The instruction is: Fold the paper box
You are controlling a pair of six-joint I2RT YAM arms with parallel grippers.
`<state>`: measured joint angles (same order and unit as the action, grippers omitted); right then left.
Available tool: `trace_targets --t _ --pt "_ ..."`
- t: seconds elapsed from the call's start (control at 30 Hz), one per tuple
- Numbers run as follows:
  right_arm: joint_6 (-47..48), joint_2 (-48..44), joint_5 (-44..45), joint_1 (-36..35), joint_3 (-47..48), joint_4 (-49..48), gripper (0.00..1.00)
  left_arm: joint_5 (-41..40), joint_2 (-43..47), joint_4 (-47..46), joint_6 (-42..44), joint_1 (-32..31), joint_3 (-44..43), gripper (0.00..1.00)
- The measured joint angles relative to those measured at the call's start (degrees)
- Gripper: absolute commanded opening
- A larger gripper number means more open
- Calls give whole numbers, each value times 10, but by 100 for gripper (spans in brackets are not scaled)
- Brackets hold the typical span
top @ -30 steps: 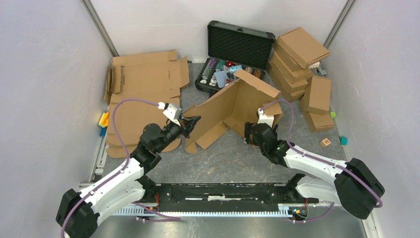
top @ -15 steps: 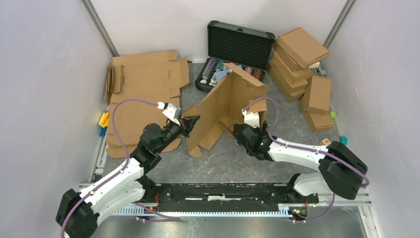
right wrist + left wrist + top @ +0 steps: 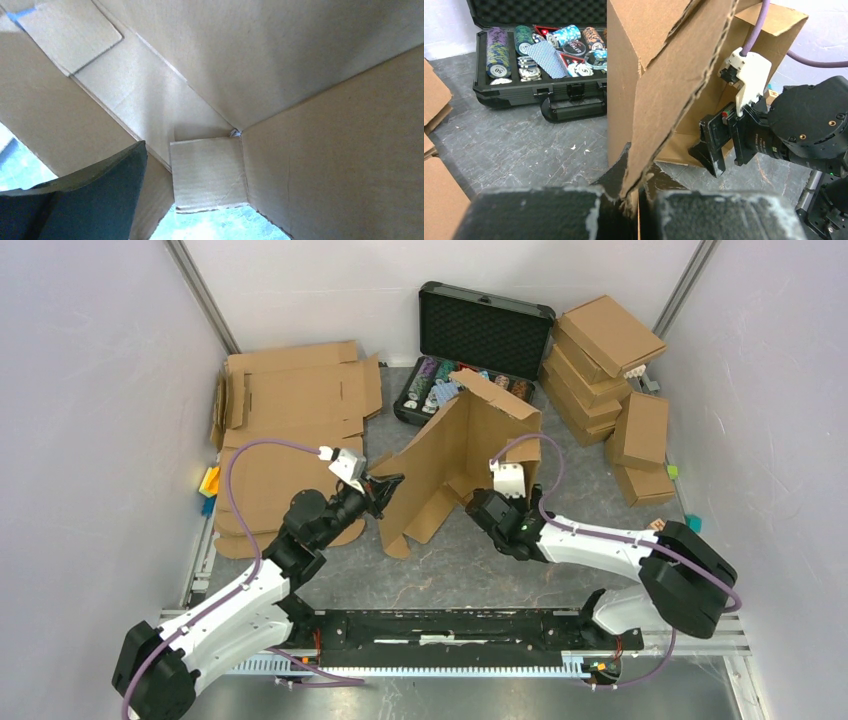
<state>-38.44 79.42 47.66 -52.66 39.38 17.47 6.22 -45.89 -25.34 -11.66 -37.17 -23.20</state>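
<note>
Holds the plain brown corrugated cardboard paper box (image 3: 455, 455) stood up on edge in the middle of the mottled grey counter (image 3: 470, 570), just in front of the open black foam-lined hard case (image 3: 485, 335) of colourful chips (image 3: 440, 375), with one tall panel upright and flaps splayed low toward the near side. Grips a cut edge of that panel with the left fingers (image 3: 539, 215), clenched on the cardboard, apparently to brace the sheet against tipping or sliding while the other side gets worked. Reaches inside the raised corner with the right fingers (image 3: 85, 195), close against an inner wall beside a small square tab (image 3: 207, 172) near where the creases meet; shows only one dark finger in the wrist view, with the gripper wide open. Looks like a mid-fold step, with walls partly raised, tabs not yet tucked and a top flap hanging loose. Calls next, probably, for pressing a side wall along its crease without tearing the held edge
</note>
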Motion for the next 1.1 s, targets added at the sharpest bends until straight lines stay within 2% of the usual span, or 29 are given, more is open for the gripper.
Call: trace_targets --t 0.17,0.27,0.43,0.73,1.1 --pt "53 -55 -72 20 -90 -92 98 -12 14 22 -3 -1 0 2" --pt "91 -112 -139 73 -158 -147 98 -20 26 37 -7 -3 0 2" --pt "152 -145 -203 134 -175 -194 98 -33 43 59 -15 -6 0 2" --pt "229 -225 -220 141 -203 -278 98 -79 50 86 -40 -6 0 2" --pt "285 -297 -203 141 -224 -307 98 -110 34 99 -40 -20 -7 2"
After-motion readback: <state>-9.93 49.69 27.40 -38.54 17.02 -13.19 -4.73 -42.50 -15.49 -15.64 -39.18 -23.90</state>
